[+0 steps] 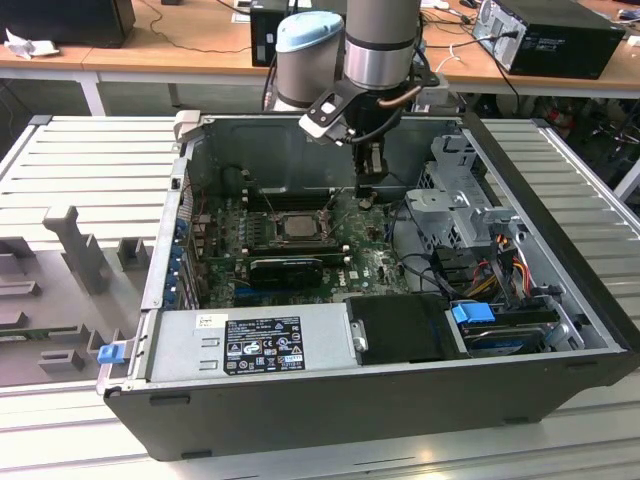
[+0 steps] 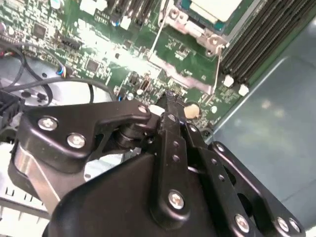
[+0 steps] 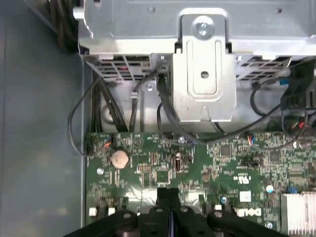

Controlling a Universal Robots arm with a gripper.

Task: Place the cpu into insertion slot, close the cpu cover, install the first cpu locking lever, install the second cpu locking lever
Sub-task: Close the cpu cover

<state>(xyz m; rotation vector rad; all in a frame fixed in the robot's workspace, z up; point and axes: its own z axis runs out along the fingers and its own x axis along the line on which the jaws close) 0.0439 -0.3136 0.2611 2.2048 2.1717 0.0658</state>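
Observation:
The cpu [image 1: 297, 225] lies flat in the insertion slot [image 1: 276, 237] on the green board, its pale face [image 2: 217, 7] showing in the second wrist view. The silvery cpu cover [image 2: 197, 30] lies down around it as a frame. Two thin wire locking levers [image 2: 156, 37] [image 2: 217, 66] stand raised, angled up away from the socket; they are not latched. My gripper [image 1: 366, 197] hangs over the board to the exterior view's right of the socket, apart from it. Its black fingers [image 3: 168, 195] are pressed together, shut on nothing, in both wrist views [image 2: 170, 106].
A long black ribbed heatsink [image 1: 285, 268] sits in front of the socket. The metal drive cage [image 1: 455, 195] with cables stands to the exterior view's right. A power supply [image 1: 250, 343] fills the case's front. A coin battery [image 3: 119, 158] lies on the board near the fingertips.

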